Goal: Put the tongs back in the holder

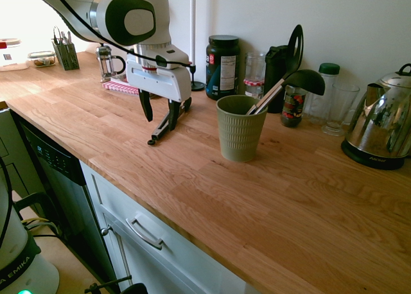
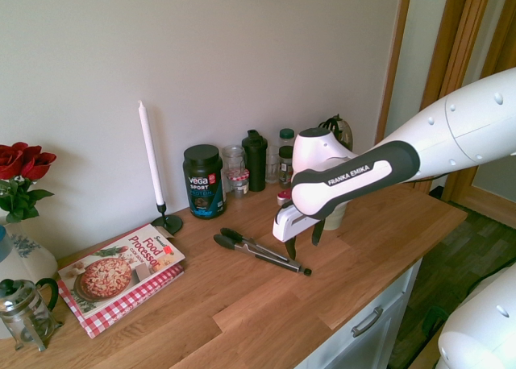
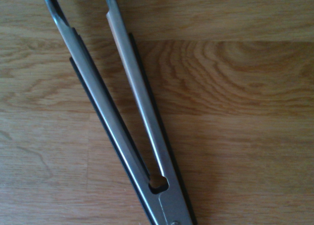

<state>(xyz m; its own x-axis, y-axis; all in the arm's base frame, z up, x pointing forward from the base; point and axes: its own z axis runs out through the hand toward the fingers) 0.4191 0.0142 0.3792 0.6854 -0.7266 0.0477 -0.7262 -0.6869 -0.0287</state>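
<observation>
1st ext view: white arm's claw (image 1: 160,114) points down, black fingers spread wide, nothing held, poised just above the long grey metal tongs (image 1: 168,127) lying flat on the wooden table (image 1: 289,204). Olive-green ribbed cup-shaped holder (image 1: 239,137) stands upright nearby, w/ black ladle (image 1: 302,82) leaning in it.

2nd ext view: tongs (image 2: 258,250) lie flat on table, black tips toward a red-checked cookbook (image 2: 121,276), joined end under the claw (image 2: 301,242). Holder (image 2: 334,216) mostly hidden behind arm.

Wrist view: tongs (image 3: 122,131) close up, two arms splayed apart from the joined end, resting on wood grain.
</observation>
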